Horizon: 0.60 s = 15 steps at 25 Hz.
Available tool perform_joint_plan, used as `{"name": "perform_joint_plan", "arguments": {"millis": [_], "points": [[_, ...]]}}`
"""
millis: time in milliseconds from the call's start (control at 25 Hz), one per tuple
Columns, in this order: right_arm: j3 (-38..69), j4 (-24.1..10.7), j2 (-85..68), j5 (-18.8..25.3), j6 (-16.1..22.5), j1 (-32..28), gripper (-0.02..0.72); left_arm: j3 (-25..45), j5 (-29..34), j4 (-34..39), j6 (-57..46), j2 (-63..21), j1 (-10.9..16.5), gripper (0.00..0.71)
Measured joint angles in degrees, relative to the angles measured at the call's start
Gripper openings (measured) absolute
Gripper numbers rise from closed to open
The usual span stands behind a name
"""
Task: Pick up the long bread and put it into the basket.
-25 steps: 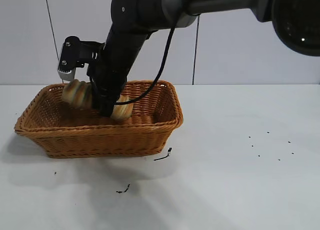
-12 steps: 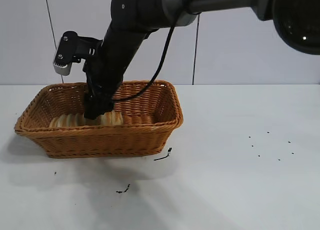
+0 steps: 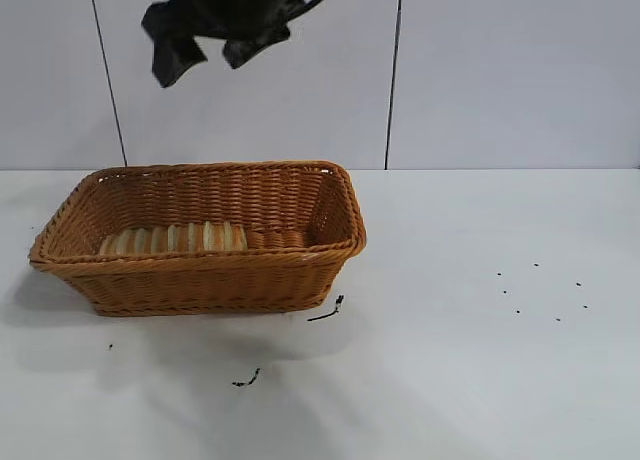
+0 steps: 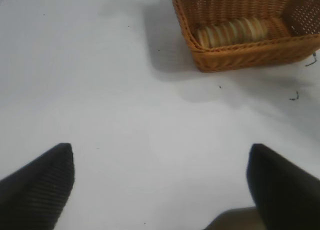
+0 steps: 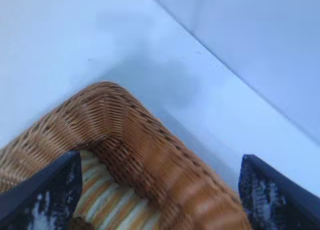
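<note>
The right gripper [image 3: 208, 52] hangs high above the basket [image 3: 330, 242], near the top edge of the exterior view, its two dark fingers spread apart with nothing between them. In its own wrist view both fingertips [image 5: 42, 192] frame a corner of the basket's braided rim, with open air in the gap.

Well below those jaws, the long bread [image 3: 172, 239] lies flat on the basket floor, lengthwise against the near wall and toward the basket's left end. Its pale and orange-brown stripes show just over the rim. It is the only thing visible in the basket, and the right half of the floor is bare wicker.

The left gripper [image 4: 160, 182] is off to the side over the table [image 3: 480, 360], its fingers parted and holding nothing, with the basket far ahead of it.

The basket sits on the left half of the white table, close to the back wall. A few dark specks [image 3: 327, 311] lie in front of it and to its right.
</note>
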Motion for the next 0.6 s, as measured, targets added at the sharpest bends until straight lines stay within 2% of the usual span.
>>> {"name": "perform_joint_plan", "arguments": {"millis": [160, 200, 400, 600], "points": [[0.00, -3.56, 0.00, 3.73, 0.26, -6.27, 0.588, 0.00, 0.00, 0.00, 0.00, 0.00, 0.00, 0.696], [0.00, -3.56, 0.00, 3.73, 0.26, -6.27, 0.588, 0.00, 0.00, 0.00, 0.00, 0.00, 0.00, 0.696], [0.00, -4.52, 0.00, 5.59, 0.38, -17.02, 0.588, 0.00, 0.00, 0.00, 0.00, 0.00, 0.00, 0.696], [0.00, -4.52, 0.00, 7.47, 0.38, -21.99, 0.588, 0.00, 0.00, 0.00, 0.00, 0.00, 0.00, 0.696]]}}
